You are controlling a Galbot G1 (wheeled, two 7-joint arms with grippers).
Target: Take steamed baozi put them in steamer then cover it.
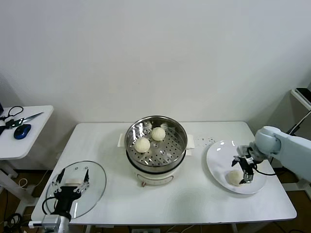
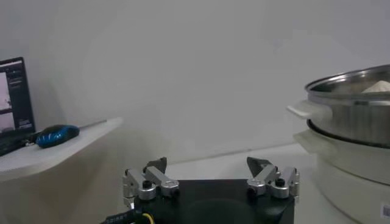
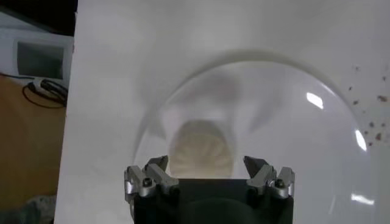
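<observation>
Plate: your landmark, well to the right of the steamer.
Bun to grab: one baozi sits on the plate's near part.
Right gripper: it hangs right over that bun, fingers wide open, holding nothing. The bun lies straight below, between the fingers.
Bun shape: round, so no long side to line up with.
Buns in steamer: two.
Nearer arm: your right one, by far.
Left gripper: open and empty over the cover, far left of the plate.
</observation>
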